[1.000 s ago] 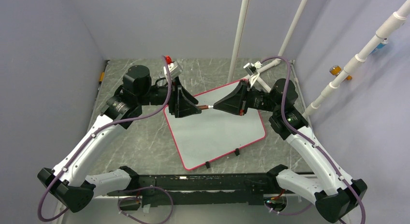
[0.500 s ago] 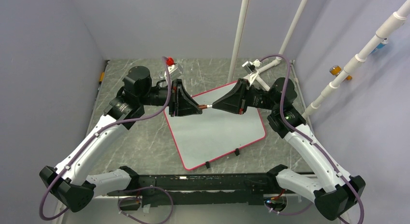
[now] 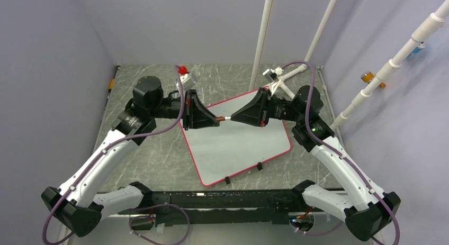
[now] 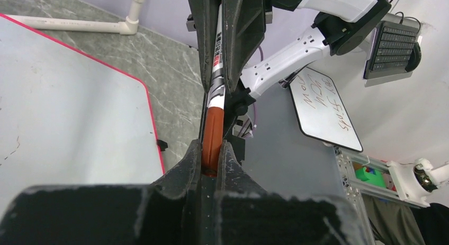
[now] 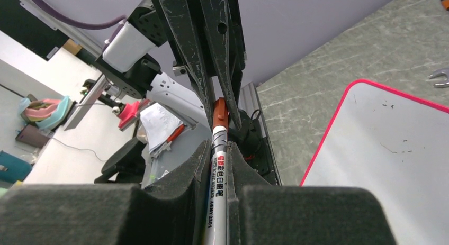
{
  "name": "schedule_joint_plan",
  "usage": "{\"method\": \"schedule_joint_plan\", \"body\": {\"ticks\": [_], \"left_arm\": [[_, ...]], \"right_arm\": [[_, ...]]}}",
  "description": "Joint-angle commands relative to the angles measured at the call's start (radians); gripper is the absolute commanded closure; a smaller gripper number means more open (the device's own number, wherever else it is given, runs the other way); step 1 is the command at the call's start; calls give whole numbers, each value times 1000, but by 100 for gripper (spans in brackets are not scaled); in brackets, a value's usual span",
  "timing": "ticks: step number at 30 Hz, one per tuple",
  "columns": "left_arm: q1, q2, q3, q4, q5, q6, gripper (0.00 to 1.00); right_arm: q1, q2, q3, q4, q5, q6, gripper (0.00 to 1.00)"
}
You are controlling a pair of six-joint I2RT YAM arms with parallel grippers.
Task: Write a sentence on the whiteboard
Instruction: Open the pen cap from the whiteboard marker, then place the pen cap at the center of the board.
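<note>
The whiteboard [image 3: 238,144] lies flat and skewed on the marbled table, white with a red-pink frame. No sentence shows on it, only faint specks [image 5: 394,148]. Above its far left part a marker [image 3: 223,118] hangs level between the two grippers, which face each other tip to tip. My left gripper [image 3: 216,119] is shut on the marker's red cap [image 4: 213,129]. My right gripper [image 3: 232,118] is shut on its white printed barrel [image 5: 217,184]. The marker's tip is hidden under the cap.
Two black clips [image 3: 227,179] sit on the board's near edge. White pipes [image 3: 263,38] rise at the back, with a plastic joint [image 3: 272,75] at their foot. A red item [image 3: 183,69] sits on my left gripper's wrist camera. A small written board [image 4: 323,107] stands off the table.
My left gripper has closed onto the red cap. Both grippers and the marker have drifted slightly left. The right gripper's hold on the barrel is unchanged.
</note>
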Motion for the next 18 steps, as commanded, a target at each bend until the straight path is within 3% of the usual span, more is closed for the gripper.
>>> {"method": "schedule_joint_plan", "body": {"ticks": [1,9,18], "left_arm": [[102,-82,-56,-8,4,7,100],[250,-188,-160,-82,32,36,100],[347,-351,-250,-252,-222,59,100]], "right_arm": [[-8,-42,12,-26,5,-50,100],[-7,-52,5,-33,3,-54,100],[-7,-57,18,-123,56,-104,100]]}}
